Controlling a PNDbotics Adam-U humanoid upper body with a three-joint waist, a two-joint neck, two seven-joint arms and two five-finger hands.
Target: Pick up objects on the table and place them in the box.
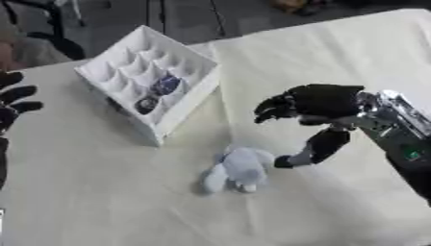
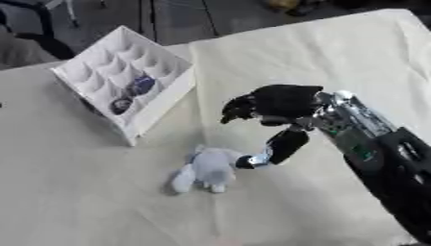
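Small pale plush toy (image 1: 239, 170) lies on the cloth-covered counter (image 1: 336, 62), in front of the box. Right robot hand (image 1: 307, 108) hangs just right of it, fingers spread, curved down, holding nothing; thumb tip close beside toy. White divided box (image 1: 151, 77) sits tilted at far left, two dark round items (image 1: 158, 93) inside. Left robot hand (image 1: 13, 103) idle at left edge, fingers extended.

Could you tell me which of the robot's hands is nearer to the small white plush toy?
Right. The right hand hangs just beside the plush toy, thumb almost touching it; the left hand is held open at the far left edge.
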